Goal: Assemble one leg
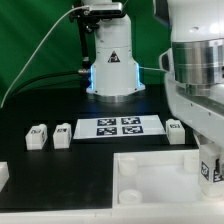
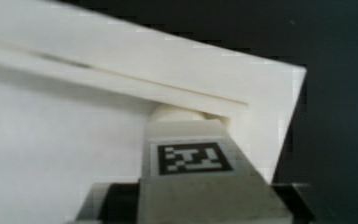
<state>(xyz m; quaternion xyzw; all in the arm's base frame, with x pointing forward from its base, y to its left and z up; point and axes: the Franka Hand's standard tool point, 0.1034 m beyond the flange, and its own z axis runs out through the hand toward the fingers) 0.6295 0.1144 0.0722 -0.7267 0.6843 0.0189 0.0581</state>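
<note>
ext cam facing arm base (image 1: 110, 70); wrist cam close on leg (image 2: 194, 152), shared panel (image 2: 69, 130)

Marker board (image 1: 118, 127): flat white sheet bearing 4 black-and-white tags, lying on the black table (image 1: 60, 172) in front of a green backdrop (image 1: 30, 40). White square panel (image 1: 168, 182): raised rim, on the same table, apart from the marker board on the camera's side.

1. The table (image 1: 60, 180): black, flat surface.
2. The marker board (image 1: 118, 127) lies at centre.
3. From it, outer leg (image 1: 37, 136) and inner leg (image 1: 62, 133) lie at 9 o'clock; third leg (image 1: 176, 130) at 3 o'clock.
4. The white panel (image 1: 150, 185) lies at 5 o'clock.
</note>
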